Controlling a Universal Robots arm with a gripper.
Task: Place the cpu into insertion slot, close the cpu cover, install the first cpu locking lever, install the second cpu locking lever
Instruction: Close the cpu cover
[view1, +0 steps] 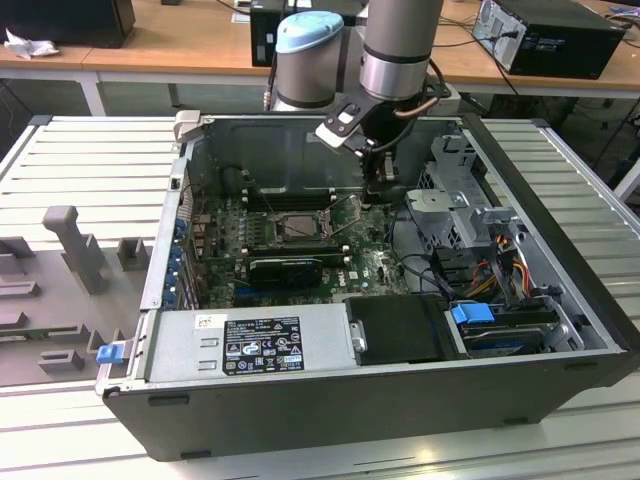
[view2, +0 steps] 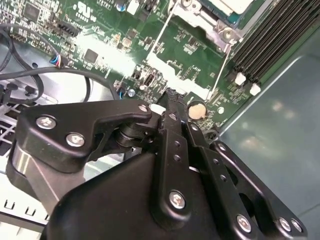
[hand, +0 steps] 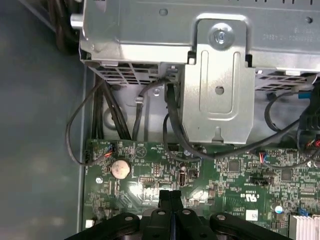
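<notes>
cpu (view2: 232, 4): pale flat square, looks seated in the insertion slot (view1: 297, 226), which has a dull metal rim. My read is that it's light, stiff and fragile, so take it by the edges only, never the contact face. A thin wire locking lever (view2: 161, 34) slants beside the socket, probably springy steel. The gripper (hand: 170, 195) fingers are pressed together and hold nothing. Tips sit low over the green motherboard (hand: 225, 175), near the coin cell (hand: 120, 169).
</notes>
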